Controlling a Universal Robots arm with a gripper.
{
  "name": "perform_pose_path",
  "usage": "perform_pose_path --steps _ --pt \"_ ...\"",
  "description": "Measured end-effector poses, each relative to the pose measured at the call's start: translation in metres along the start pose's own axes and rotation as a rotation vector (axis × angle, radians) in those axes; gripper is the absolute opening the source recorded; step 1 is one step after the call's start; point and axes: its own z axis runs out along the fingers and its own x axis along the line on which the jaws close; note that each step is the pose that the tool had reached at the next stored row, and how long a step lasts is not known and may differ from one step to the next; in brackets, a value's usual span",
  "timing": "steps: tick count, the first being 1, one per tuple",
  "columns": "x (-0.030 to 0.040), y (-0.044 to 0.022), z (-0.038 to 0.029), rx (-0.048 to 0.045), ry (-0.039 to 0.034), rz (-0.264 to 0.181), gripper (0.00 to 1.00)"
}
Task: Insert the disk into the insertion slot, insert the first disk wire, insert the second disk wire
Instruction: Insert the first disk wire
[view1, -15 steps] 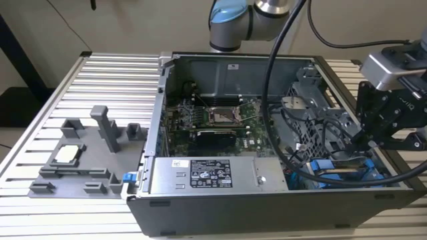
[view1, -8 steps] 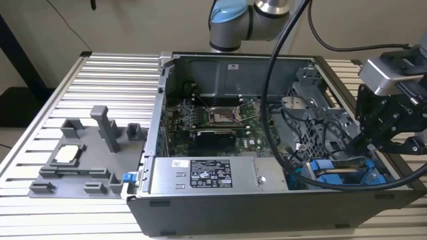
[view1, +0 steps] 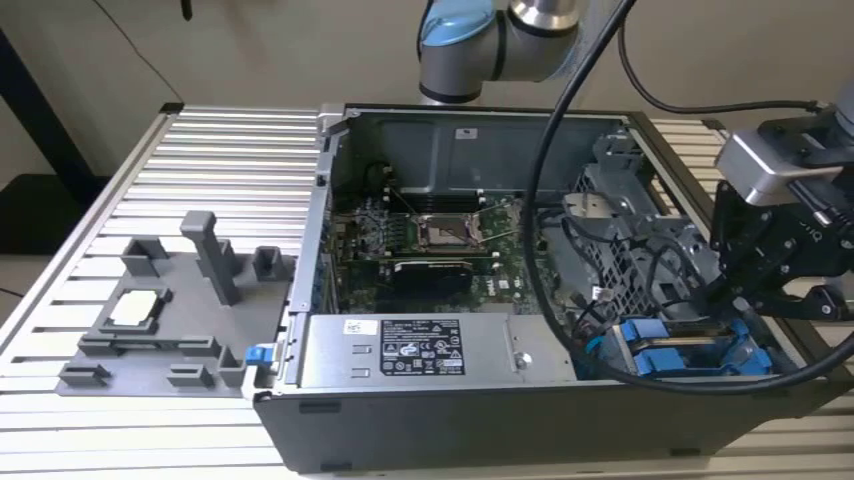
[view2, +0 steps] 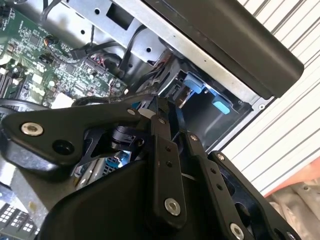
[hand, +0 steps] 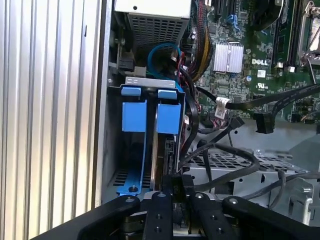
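1. At the corner of the open case (view1: 400, 430) on the exterior view's right, the claw (view1: 721, 300) hangs over the drive cage. The arm reaches down from above, probably because the bays are only accessible from that side.
2. The disk (hand: 167, 120) sits in the slot (hand: 150, 81). Its blue tab is level with the neighbouring carrier (hand: 134, 115), so I judge it fully seated and the first step done.
3. In the first wrist view the claw (hand: 179, 184) is drawn narrow, its tips nearly together. It is at the end of the disk away from the blue tabs, which seems to be where the plugs go. I cannot tell whether it pinches a plug.
4. Black cables (hand: 240, 104) run loose just beside the cage, between it and the board (hand: 260, 60). That slack is probably what lets them reach the disk.
5. The slatted worktop (view1: 227, 150) carries the case and a grey tray (view1: 160, 330). The tray lies well apart from the claw, on the far side of the case.
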Motion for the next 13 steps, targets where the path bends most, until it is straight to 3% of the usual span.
perform_pose_path --steps 9,13 --pt "0.0013 -0.0016 0.0061 0.0029 0.0005 0.054 0.19" --pt "0.0014 -0.0016 0.0062 0.003 0.0006 0.055 0.19"
